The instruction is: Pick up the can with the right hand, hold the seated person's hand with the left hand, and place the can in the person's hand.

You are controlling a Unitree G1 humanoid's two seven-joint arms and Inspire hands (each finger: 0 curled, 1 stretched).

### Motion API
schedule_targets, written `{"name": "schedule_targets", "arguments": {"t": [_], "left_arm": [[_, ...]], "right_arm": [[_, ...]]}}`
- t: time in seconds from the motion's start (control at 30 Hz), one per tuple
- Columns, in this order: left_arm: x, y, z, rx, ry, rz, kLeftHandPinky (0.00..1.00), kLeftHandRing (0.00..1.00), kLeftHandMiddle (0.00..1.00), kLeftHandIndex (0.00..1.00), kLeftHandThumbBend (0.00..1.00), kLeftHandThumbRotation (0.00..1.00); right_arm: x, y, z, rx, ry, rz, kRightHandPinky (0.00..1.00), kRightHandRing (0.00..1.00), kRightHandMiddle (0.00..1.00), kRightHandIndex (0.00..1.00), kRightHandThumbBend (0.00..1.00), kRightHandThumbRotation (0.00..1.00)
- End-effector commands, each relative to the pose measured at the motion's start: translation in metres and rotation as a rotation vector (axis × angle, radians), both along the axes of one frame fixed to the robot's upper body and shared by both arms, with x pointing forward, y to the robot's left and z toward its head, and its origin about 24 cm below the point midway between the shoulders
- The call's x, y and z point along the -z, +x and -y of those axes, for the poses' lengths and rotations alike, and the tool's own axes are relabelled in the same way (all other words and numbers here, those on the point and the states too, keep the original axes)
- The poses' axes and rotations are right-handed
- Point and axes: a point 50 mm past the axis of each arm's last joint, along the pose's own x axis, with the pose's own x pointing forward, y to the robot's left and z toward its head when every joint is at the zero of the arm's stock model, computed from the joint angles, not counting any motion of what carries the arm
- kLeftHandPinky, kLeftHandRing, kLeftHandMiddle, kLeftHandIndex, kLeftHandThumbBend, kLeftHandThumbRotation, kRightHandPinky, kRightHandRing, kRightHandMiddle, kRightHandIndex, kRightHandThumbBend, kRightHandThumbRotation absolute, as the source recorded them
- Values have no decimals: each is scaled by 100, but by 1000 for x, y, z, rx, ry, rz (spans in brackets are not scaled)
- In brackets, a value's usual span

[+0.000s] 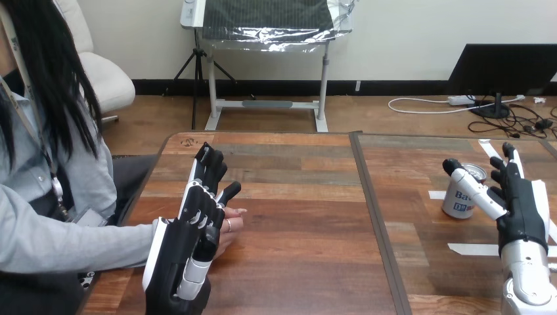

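The right hand [520,203], fingers spread, stands beside the can [456,202] on the tabletop [295,210], thumb across it. The left hand [187,243] lies straight-fingered over the person's hand [232,228]. Next, I'd say: close round the can.

"How does the left side stand?"

"The black, white-shelled left hand [178,252] rises from the bottom edge at the view's left. It stands on edge, white back turned left and palm turned right. Its black-and-white jointed fingers [209,164] reach forward, nearly straight and close together, with one angled out to the right."

"And the other side?"

"The matching right hand [523,207] sits atop its silver forearm [525,282] near the view's right edge, palm turned left. Its fingers [509,157] point forward and spread slightly, and its thumb [469,182] stretches out to the left. Both hands are unclenched and well apart."
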Motion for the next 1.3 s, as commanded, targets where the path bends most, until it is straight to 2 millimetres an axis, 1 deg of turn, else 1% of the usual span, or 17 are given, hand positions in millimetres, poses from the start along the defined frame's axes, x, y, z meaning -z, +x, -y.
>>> {"name": "schedule_targets", "arguments": {"t": [0.0,0.93,1.27], "left_arm": [[-14,17,2,9,-5,69,90,99,100,100,100,85],[-15,19,0,19,-13,72,91,98,100,100,100,85],[-15,20,-1,23,-19,69,91,98,100,100,100,85]], "right_arm": [[-31,24,2,-17,-49,74,93,95,94,100,100,55],[-29,29,2,-14,-63,-16,92,94,92,99,100,53],[-29,31,1,-16,-77,-40,91,93,92,99,100,55]]}}
